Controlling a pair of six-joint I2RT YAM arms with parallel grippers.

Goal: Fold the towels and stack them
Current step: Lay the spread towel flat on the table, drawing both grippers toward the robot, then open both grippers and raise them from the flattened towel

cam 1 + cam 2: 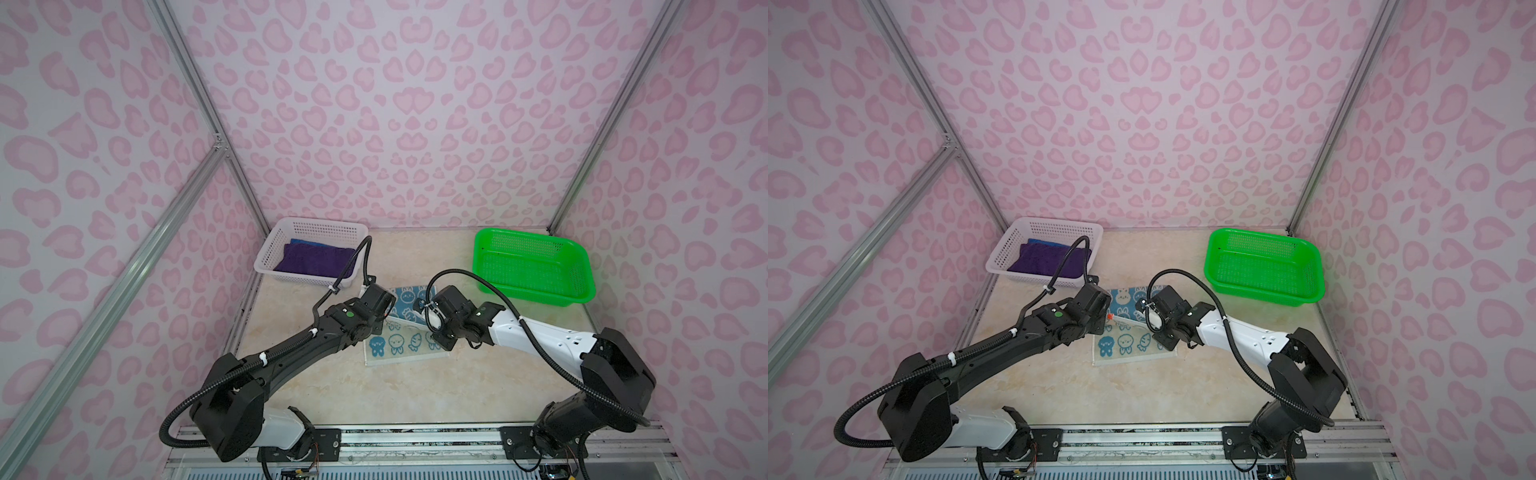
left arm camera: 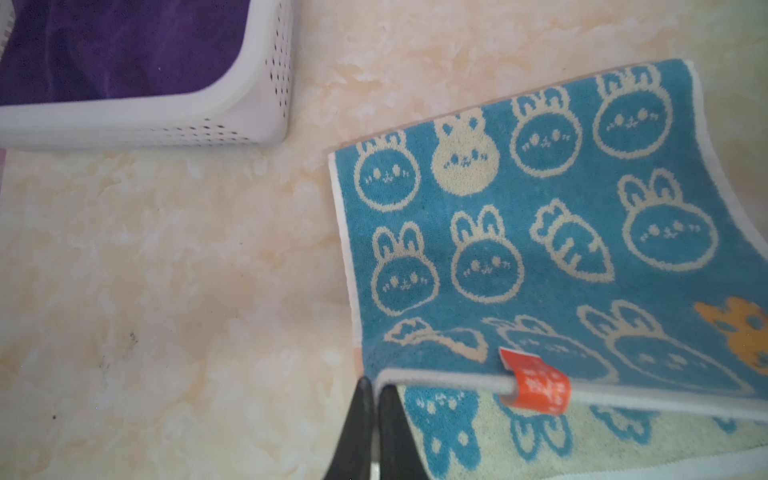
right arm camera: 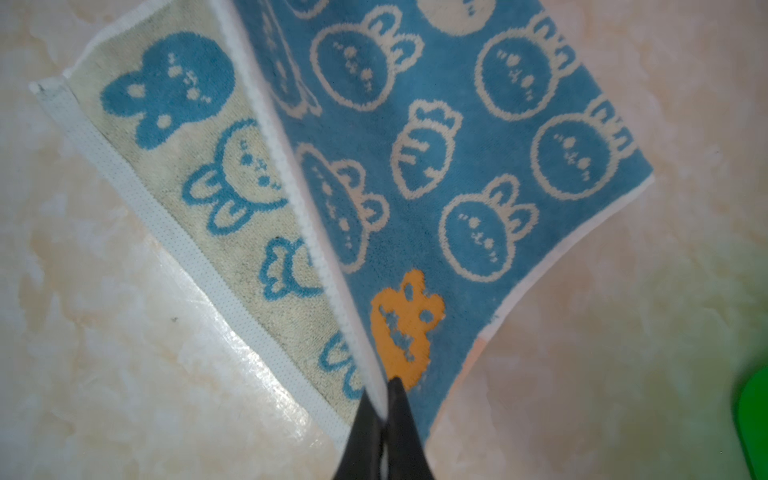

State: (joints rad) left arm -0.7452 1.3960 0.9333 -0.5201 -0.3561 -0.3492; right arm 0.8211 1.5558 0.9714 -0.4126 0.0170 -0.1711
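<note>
At table centre, teal rabbit towel [image 1: 398, 344] partly doubled over, cream reverse flat toward six o'clock. Left gripper [image 2: 372, 384] and right gripper [image 3: 384, 390], fingers pressed together, each pinching a corner of its raised white hem. At ten o'clock, white basket [image 1: 291, 277] holding purple towel [image 1: 311, 259] over blue towel [image 1: 305, 242]. At two o'clock, green basket [image 1: 540, 293].

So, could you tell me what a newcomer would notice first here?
The rabbit towel at table centre stands out, its edge pinched up by the left gripper and right gripper. Behind sit a bright green basket, right, and a white basket holding the purple towel, left.
</note>
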